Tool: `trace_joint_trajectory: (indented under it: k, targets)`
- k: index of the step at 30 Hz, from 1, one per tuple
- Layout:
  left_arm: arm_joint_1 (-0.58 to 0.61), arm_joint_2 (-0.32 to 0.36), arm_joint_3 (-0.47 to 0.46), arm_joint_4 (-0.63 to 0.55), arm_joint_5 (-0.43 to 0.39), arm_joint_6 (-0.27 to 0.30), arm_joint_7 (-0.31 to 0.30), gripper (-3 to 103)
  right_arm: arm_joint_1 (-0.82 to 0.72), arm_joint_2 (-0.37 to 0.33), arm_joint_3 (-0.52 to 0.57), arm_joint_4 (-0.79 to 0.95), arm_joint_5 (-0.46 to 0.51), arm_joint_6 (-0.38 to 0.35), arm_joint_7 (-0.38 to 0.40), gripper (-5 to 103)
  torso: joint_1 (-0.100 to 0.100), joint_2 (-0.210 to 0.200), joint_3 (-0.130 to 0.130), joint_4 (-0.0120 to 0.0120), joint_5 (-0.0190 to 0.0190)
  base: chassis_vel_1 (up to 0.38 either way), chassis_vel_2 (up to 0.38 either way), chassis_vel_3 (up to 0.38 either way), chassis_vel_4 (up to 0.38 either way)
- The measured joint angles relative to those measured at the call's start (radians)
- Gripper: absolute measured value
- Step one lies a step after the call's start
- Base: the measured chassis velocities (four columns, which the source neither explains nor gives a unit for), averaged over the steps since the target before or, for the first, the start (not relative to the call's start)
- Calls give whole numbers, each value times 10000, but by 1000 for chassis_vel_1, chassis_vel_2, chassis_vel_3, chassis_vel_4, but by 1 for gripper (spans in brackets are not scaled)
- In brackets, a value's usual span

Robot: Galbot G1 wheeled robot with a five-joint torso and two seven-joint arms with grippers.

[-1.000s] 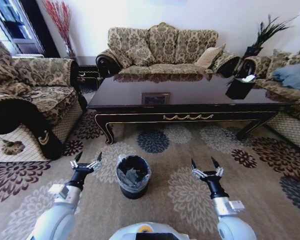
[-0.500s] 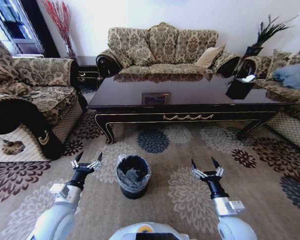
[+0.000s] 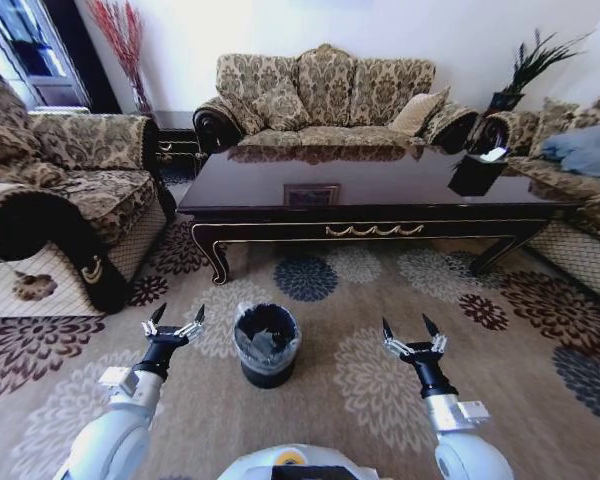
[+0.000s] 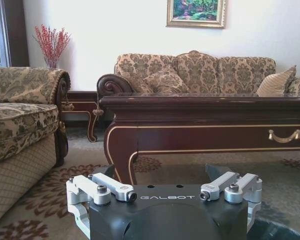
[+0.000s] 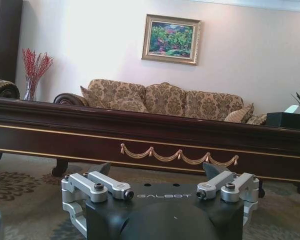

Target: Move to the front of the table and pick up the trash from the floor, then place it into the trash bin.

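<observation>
1 table, 1 trash bin, 3 sofas, 2 pincers.

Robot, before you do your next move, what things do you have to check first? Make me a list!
1. Left gripper open and empty, held above the carpet: ok.
2. Right gripper open and empty, also above the carpet: ok.
3. Trash bin upright on the carpet between the two grippers, liner at its rim: ok.
4. Facing the table front, gold ornament edge ahead: ok.
5. Trash found on the floor: not ok, no scrap, bottle or foil ball is visible on the carpet in front of the table.
6. What is already in the bin: cannot tell, its inside is dark.
</observation>
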Motion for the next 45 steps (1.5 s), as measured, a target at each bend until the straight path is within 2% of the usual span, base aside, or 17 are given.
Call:
trace_joint_trajectory:
  k: [45]
  targets:
    - [0,2,7,1,-2,7,-12,100,1,-4,-2,2,5,-4,8,100,-2,0,0,1,3,344,-338,-335,340]
